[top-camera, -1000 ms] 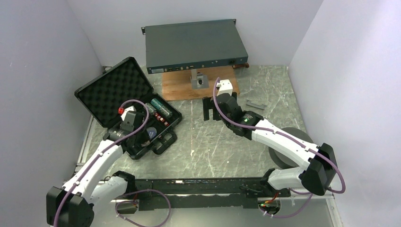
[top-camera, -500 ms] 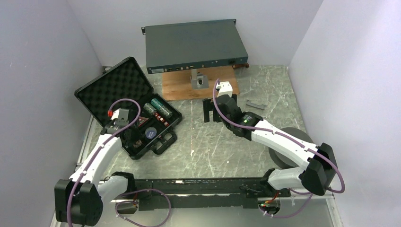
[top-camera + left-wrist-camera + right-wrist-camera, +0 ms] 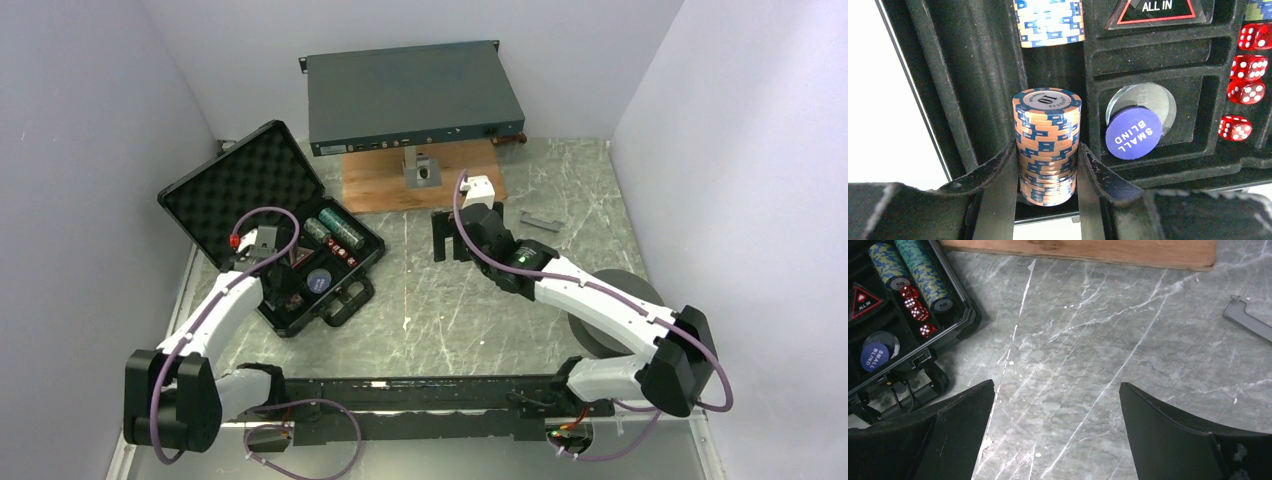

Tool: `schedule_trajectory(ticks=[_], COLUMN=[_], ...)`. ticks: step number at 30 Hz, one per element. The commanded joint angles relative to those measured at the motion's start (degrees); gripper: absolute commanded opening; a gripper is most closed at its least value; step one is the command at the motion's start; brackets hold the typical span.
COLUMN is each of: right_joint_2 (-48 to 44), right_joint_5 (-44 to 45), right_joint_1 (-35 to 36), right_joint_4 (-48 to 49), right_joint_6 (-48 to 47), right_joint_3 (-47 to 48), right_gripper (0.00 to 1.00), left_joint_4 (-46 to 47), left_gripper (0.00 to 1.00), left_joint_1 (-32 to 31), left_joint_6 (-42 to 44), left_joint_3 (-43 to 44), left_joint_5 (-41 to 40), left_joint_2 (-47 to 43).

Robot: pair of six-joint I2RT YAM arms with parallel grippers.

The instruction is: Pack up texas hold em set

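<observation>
Left end effector (image 3: 1047,155) grasps the chip stack (image 3: 1048,115); seat it squarely in the slot (image 3: 1045,67) beneath, then let go. Right end effector (image 3: 1056,385) is released.

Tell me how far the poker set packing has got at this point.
Done: the dice, Small Blind disc, All In marker and other chip stacks sit in the open case. In hand: the left gripper is clamped on an orange chip stack over a case slot. Left: release it and shut the lid, which stands open; the right gripper hangs open over the table.
</observation>
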Motion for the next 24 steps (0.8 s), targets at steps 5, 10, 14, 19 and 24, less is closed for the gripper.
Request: schedule_trajectory(ticks=[5,10,14,19,24], right_joint_2=[-3.3,-3.1,-3.0,-2.9,-2.9], right_joint_5=[0.0,-0.4,-0.6,-1.8,-2.8], right_joint_1=[0.1,0.1,0.1,0.2,0.1], right_joint_4=[2.2,2.0,2.0,2.0,2.1], right_joint_6=[1.0,1.4,1.5,1.2,0.9], right_joint_3=[-1.0,-0.9,-0.8,-0.9,-1.1], right_gripper=[0.98,0.98,0.98,0.98,0.98], left_joint_4=[4.0,5.0,4.0,2.9,4.2], left_gripper=[0.04,0.03,0.07,0.59,0.81], left_joint_1=[0.7,0.8,1.1,1.6,1.7], left_joint_6=[-3.7,-5.2,-6.1,-6.4,-4.1], left_joint_3=[2.2,1.9,2.8,3.4,2.8], left_joint_5=[-2.1,-2.8,-3.7,-4.0,-3.5], left_joint_2=[1.3,2.4,3.5,4.4,2.8])
